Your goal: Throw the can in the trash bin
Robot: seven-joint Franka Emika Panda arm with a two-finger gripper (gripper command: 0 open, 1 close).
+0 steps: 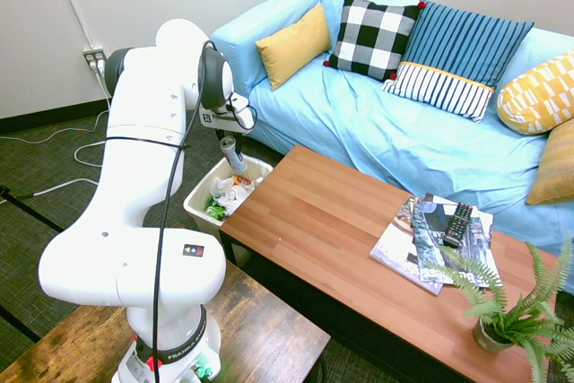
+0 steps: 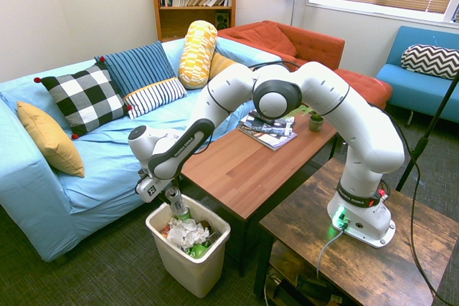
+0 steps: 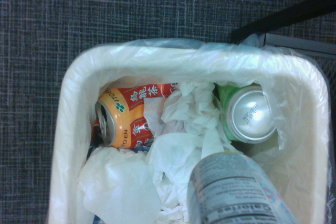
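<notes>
From the first exterior view, the gripper [image 1: 231,143] hangs over the trash bin [image 1: 199,193] with the can [image 1: 236,157] at its fingers; whether they clamp it I cannot tell. The second exterior view shows the can [image 2: 176,204] tilted just above the litter, gripper [image 2: 171,193] over the bin [image 2: 192,271]. In the wrist view the can [image 3: 233,190] hangs over crumpled tissue [image 3: 181,129], an orange can [image 3: 126,116] and a green can [image 3: 247,115]; likely only the drop remains.

can [image 3: 236,192] over trash bin [image 3: 68,129] | crumpled tissue [image 3: 184,129] | orange can [image 3: 126,119]

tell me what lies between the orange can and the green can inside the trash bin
Crumpled white paper fills the gap between the orange can and the green can in the trash bin; the wrist view shows this most clearly.
</notes>
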